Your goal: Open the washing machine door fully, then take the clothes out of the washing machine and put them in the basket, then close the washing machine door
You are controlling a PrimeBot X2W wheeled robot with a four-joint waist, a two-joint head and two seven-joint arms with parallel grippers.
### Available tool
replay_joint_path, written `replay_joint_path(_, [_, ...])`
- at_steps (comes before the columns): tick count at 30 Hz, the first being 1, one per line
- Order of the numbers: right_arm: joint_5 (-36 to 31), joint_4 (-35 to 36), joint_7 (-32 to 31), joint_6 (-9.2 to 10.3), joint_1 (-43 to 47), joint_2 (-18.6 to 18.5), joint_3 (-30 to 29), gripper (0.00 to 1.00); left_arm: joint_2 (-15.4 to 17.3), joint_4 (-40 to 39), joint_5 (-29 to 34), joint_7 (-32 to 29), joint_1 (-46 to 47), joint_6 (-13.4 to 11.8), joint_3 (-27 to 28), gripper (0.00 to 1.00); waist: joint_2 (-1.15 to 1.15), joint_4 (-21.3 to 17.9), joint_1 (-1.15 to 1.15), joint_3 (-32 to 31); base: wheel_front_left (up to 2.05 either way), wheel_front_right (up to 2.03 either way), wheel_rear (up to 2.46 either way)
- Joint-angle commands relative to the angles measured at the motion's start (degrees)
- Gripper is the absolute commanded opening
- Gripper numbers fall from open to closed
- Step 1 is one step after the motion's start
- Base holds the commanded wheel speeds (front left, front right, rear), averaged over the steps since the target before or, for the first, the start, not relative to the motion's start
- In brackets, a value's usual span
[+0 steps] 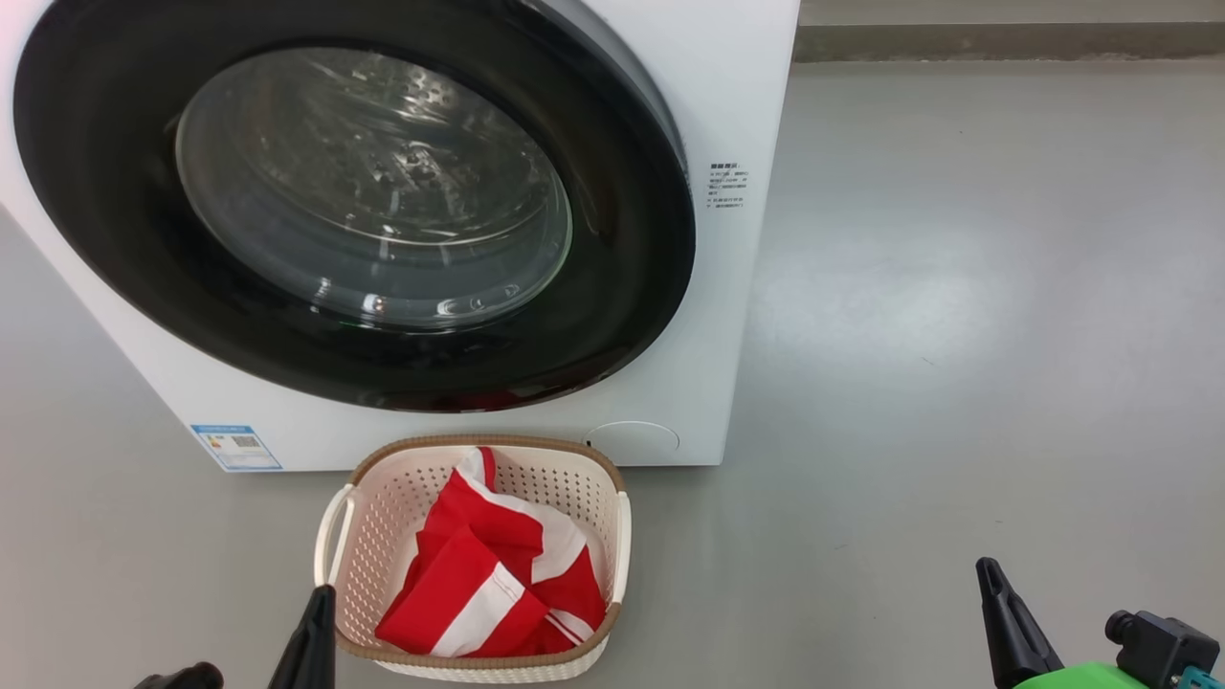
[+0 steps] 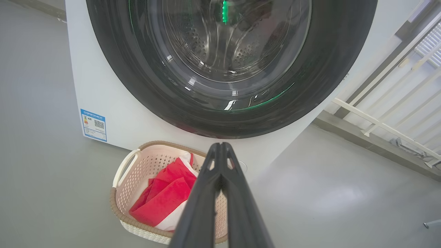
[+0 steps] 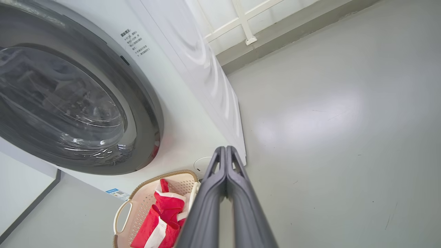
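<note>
door: washing machine door [image 1: 373, 191] lying against front of washing machine [image 1: 732, 115]; looks shut, latch engagement not confirmable
drum: visible through the glass, no fabric seen inside
clothes: red-and-white clothes [image 1: 478, 574] bundled inside basket [image 1: 383, 498], one white edge poking up toward back rim
basket: on floor [image 1: 957, 335], just in front of the machine, below lower edge of the door
left end effector: left end effector [image 1: 322, 603] with fingers pressed together, nothing held, low, just beside near-left corner of basket
right end effector: right end effector [image 1: 988, 574] with fingers together, empty, well apart from basket over bare floor
stage: probably final step, door closing done or nearly done
risk 1: unlatched door drifting back open; cause = push too light or too close to hinge side
risk 2: slip on any re-push; cause = closed tips on glossy rim or bulging glass
risk 3: basket nudged or tipped, clothes spilled; cause = left arm moving with tip so near the light basket
</note>
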State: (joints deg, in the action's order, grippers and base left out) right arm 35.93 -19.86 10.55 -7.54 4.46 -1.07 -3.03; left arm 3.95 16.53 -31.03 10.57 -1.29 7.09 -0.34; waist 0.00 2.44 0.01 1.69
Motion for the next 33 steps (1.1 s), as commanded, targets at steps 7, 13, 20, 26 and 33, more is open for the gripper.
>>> replay_joint_path(7, [4.4, 1.9, -1.2, 0.01, -2.7, -0.7, -0.4, 0.0, 0.1, -1.4, -5.0, -1.3, 2.0, 0.1, 1.2, 0.0, 0.0, -0.2, -0.01, -0.1, 0.0, 0.0, 0.0])
replay_joint_path(13, [7.8, 2.1, -2.2, 0.02, -3.2, -0.8, -0.5, 0.0, 0.1, -1.4, -8.7, -2.3, 2.3, 0.1, 1.5, 0.0, 0.0, -0.3, -0.01, -0.2, 0.0, 0.0, 0.0])
replay_joint_path(20, [11.8, 2.4, -3.3, 0.02, -3.8, -0.9, -0.7, 0.0, 0.0, -1.5, -12.9, -3.5, 2.8, 0.1, 1.9, 0.0, 0.0, -0.5, -0.01, -0.3, 0.0, 0.0, 0.0])
replay_joint_path(26, [15.2, 2.7, -4.3, 0.02, -4.4, -1.1, -0.9, 0.0, 0.0, -1.5, -16.6, -4.5, 3.2, 0.2, 2.2, 0.0, 0.0, -0.6, -0.01, -0.4, 0.0, 0.0, 0.0])
replay_joint_path(33, [19.7, 3.0, -5.7, 0.03, -5.1, -1.2, -1.1, 0.0, -0.1, -1.6, -21.5, -5.8, 3.7, 0.2, 2.7, 0.0, 0.0, -0.8, -0.01, -0.5, 0.0, 0.0, 0.0])
